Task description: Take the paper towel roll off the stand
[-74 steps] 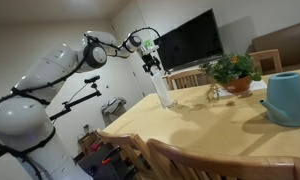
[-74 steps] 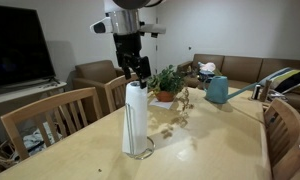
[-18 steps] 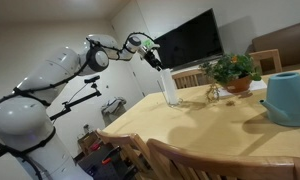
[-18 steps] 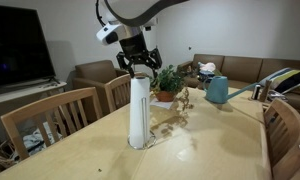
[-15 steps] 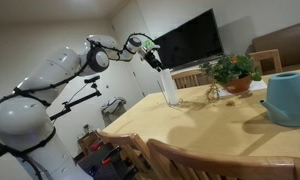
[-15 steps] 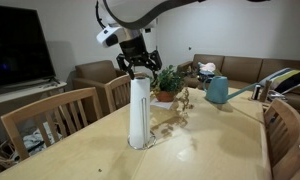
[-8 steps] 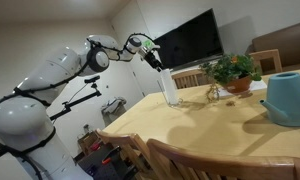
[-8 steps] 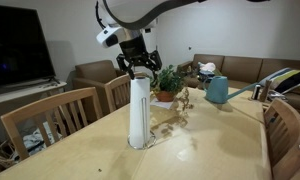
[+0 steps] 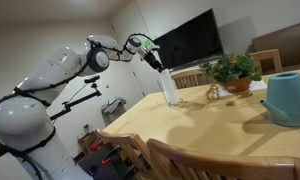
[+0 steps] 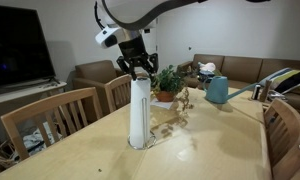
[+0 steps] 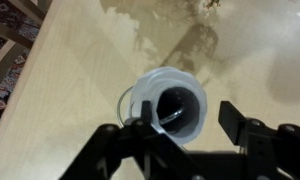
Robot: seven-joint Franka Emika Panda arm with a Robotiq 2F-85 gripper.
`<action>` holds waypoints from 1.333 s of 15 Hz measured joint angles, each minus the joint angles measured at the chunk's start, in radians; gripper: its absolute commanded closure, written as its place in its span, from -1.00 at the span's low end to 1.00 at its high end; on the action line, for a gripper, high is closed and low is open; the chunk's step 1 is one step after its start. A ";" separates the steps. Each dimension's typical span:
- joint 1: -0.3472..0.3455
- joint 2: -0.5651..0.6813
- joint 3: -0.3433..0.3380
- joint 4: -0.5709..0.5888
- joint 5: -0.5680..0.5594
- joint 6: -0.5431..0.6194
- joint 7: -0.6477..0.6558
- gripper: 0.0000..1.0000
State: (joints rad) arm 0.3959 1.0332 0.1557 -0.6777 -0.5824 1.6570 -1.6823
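The paper towel roll (image 10: 140, 110), a slim white cylinder, stands upright on the light wooden table (image 10: 205, 150); it also shows in an exterior view (image 9: 168, 90). In the wrist view I look down its hollow core (image 11: 172, 105), where a wire of the stand (image 11: 123, 95) shows beside and inside it. My gripper (image 10: 140, 68) is tilted at the roll's top, also seen in an exterior view (image 9: 157, 62). Its fingers (image 11: 188, 128) are open on either side of the roll's top. The left finger is at the rim and the right one stands apart from it.
A potted plant (image 10: 168, 84) and a teal watering-can-like vessel (image 10: 218, 90) stand behind the roll on the table. Wooden chairs (image 10: 50, 115) line the table's edges. A television (image 9: 190, 40) stands by the wall, and a sofa (image 10: 240, 70) is behind.
Since 4.9 s ago my gripper has tilted and moved sideways over the roll's top. Over the last second nothing visibly moves.
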 measured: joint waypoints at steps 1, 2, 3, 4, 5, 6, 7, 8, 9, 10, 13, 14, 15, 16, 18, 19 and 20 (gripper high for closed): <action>0.002 0.000 0.000 0.000 -0.001 0.001 0.000 -0.43; 0.003 0.000 0.000 0.000 -0.002 0.002 0.000 -0.59; 0.005 0.000 0.000 0.000 -0.003 0.003 0.000 -0.70; 0.007 -0.001 0.000 0.000 -0.005 0.003 0.000 -0.73; 0.007 -0.001 0.000 0.000 -0.007 0.003 0.000 -0.73; 0.008 -0.002 0.000 0.000 -0.008 0.003 0.000 -0.65; 0.008 -0.002 0.000 0.000 -0.008 0.005 0.000 -0.61; 0.007 -0.002 0.000 0.000 -0.008 0.009 -0.003 -0.60; 0.007 -0.002 0.000 0.000 -0.008 0.012 -0.006 -0.85; 0.007 -0.002 0.000 0.000 -0.008 0.013 -0.012 -0.88; 0.006 0.000 0.000 -0.002 -0.012 0.018 -0.037 -1.00; 0.006 0.000 0.000 -0.003 -0.018 0.018 -0.045 -1.00; 0.006 0.001 0.000 -0.003 -0.022 0.018 -0.054 -1.00; 0.005 0.002 0.000 -0.004 -0.024 0.018 -0.063 -1.00; 0.004 0.003 0.000 -0.007 -0.024 0.018 -0.073 -1.00; 0.003 0.004 0.000 -0.009 -0.024 0.018 -0.081 -1.00; 0.001 0.005 0.000 -0.012 -0.024 0.019 -0.085 -1.00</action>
State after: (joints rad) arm 0.3973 1.0382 0.1557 -0.6892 -0.6065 1.6763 -1.7674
